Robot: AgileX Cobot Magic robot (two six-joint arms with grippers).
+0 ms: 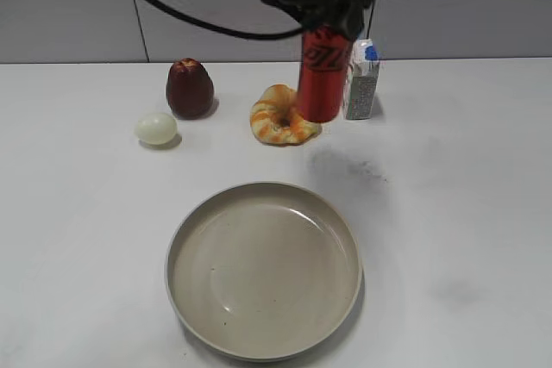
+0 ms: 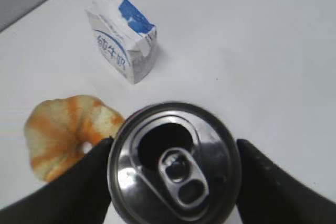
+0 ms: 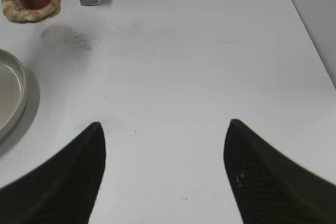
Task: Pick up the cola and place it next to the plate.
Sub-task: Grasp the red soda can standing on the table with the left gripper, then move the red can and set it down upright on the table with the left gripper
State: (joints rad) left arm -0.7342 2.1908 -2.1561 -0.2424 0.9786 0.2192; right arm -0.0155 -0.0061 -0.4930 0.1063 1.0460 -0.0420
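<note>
Gripping the cola (image 2: pixel 175 161) in left claw (image 2: pixel 173 177), right claw (image 3: pixel 163 150) spread open, plate (image 1: pixel 263 346) nearer camera

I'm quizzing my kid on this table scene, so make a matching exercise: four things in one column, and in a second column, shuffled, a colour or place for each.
Things:
1. cola can
2. plate
3. egg
4. milk carton

Descriptions:
A. pale and oval, left of the other items at the back of the table
B. white and blue, just right of the can
C. red, gripped at the top by the left gripper
D. beige and round, nearest the exterior camera

Pairs: 1-C, 2-D, 3-A, 4-B
</note>
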